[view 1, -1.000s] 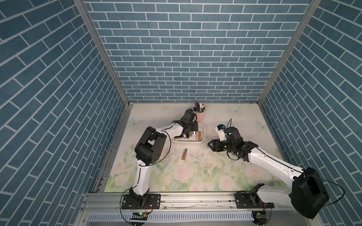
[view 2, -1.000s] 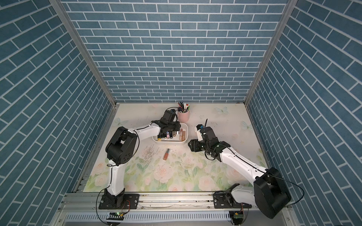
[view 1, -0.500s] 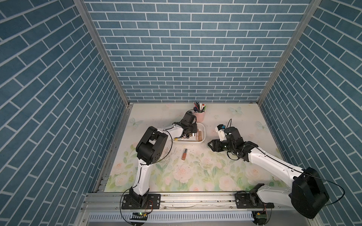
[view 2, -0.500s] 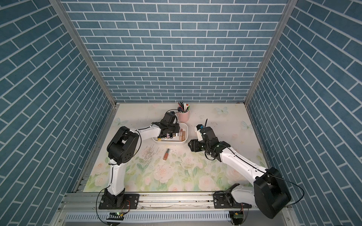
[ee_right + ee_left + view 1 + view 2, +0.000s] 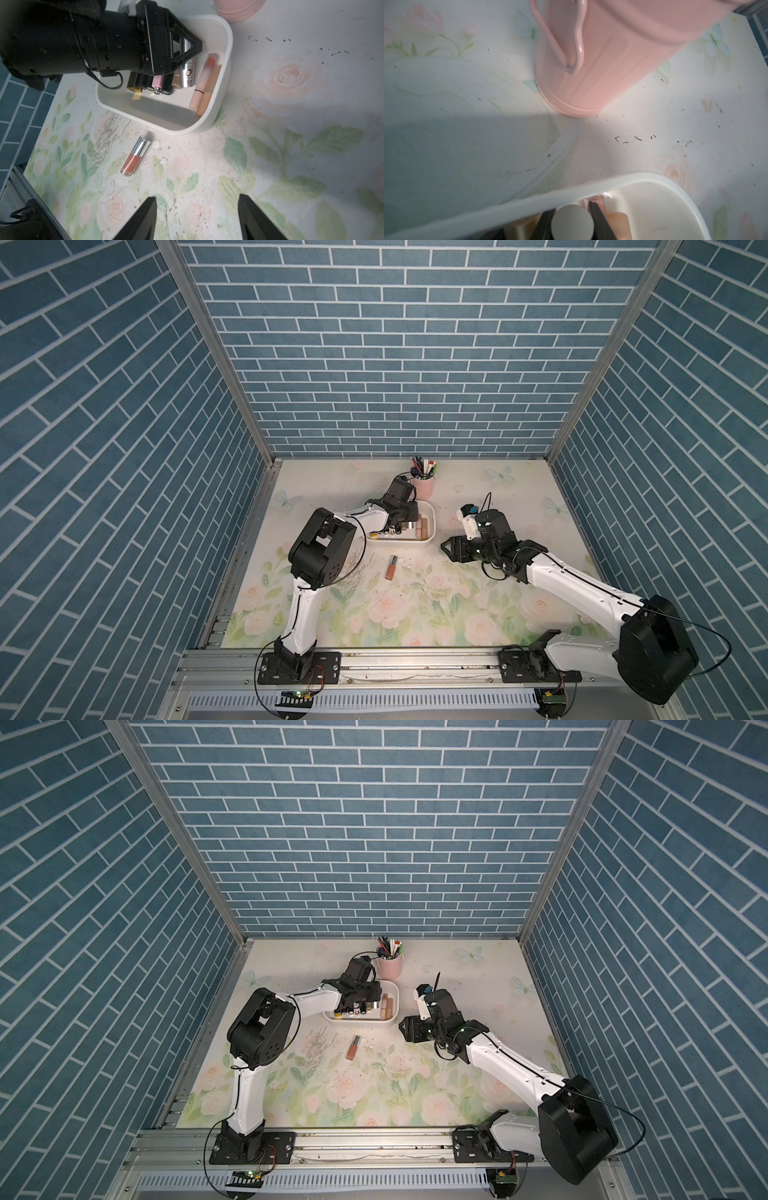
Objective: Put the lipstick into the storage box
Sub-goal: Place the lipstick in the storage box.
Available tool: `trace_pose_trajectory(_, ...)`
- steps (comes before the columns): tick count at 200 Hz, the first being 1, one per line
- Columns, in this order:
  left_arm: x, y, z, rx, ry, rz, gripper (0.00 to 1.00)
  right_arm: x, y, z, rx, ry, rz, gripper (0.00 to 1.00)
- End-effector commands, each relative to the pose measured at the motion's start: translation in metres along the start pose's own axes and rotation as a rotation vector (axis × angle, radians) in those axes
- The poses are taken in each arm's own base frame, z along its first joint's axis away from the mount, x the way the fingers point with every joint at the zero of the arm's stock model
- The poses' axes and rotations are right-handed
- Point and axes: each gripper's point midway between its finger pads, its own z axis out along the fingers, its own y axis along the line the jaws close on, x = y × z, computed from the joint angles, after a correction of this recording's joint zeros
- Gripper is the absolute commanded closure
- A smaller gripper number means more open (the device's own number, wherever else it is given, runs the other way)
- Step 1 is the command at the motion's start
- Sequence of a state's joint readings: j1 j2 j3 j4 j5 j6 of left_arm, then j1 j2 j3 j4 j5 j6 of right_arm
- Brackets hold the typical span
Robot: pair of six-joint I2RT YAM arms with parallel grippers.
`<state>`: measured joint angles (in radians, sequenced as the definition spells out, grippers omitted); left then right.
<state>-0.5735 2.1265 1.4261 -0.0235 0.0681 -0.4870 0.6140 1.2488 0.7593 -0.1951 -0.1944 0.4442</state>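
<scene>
The left fingers (image 5: 196,44) are clenched on a silver tube (image 5: 187,70) and reach down inside the box (image 5: 225,68), which stands toward the table's far edge. The tube lies in line with the row of lipsticks already in the box, so the step in hand looks like setting it down. One gloss (image 5: 135,159) is left on the table, just outside the box on the side toward the near edge. The right fingers (image 5: 145,220) are spread and empty, well above the table beside the box. Next the left fingers should let go and lift straight out without knocking the row; then the gloss needs a grip across its body.
</scene>
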Motion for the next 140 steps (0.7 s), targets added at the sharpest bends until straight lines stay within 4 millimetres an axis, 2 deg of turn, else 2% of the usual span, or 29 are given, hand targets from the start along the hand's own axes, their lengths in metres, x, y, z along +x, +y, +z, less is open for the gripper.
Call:
trace_pose_trajectory(1,0.0287,0.0245,0.0178,-0.065,0.075,-0.006,0.74,-0.0013,-0.0021,-0.0008,0.01,-0.004,-0.017,0.34)
trace_pose_trajectory(140,0.0248,0.0287,0.0121,-0.067,0.069,-0.014,0.58,-0.0034,-0.0006,-0.0013,0.004,-0.009,-0.014,0.33)
